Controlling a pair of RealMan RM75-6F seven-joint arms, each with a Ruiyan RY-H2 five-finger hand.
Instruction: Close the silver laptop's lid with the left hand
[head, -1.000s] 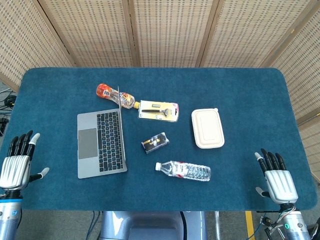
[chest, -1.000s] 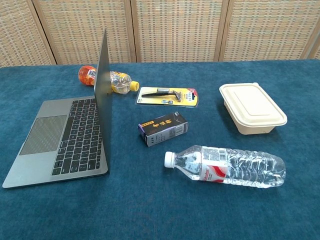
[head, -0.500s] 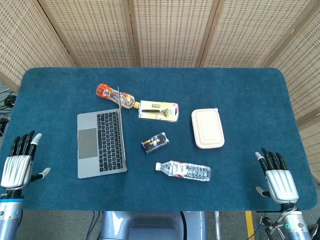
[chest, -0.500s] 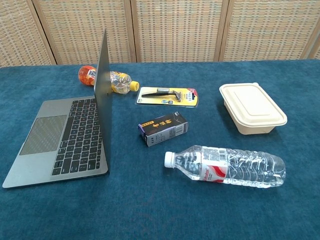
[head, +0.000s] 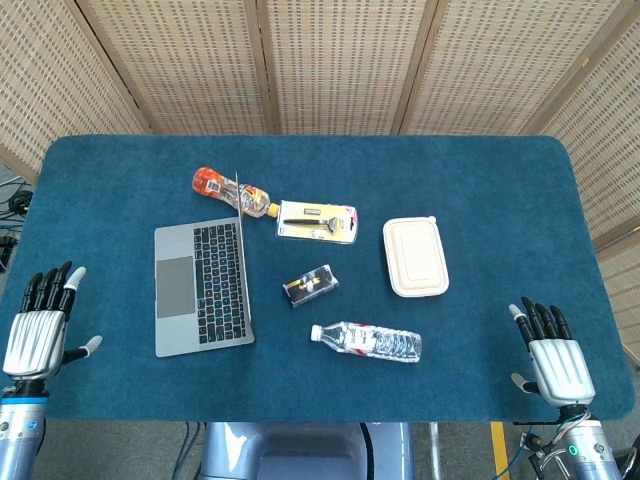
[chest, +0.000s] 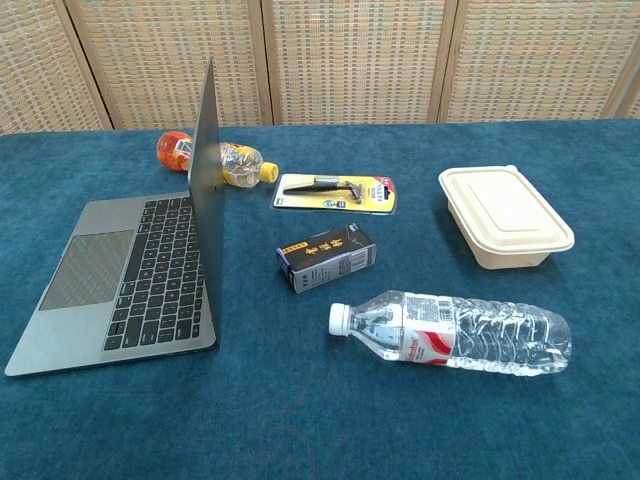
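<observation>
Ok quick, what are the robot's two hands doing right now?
Left hand: open, holding nothing.
Right hand: open, holding nothing.

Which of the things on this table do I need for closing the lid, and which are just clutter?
Job:
silver laptop, lid upright
left hand, open, off to the side

Clutter:
orange drink bottle
packaged razor
small dark box
water bottle
lidded food container
right hand
</observation>
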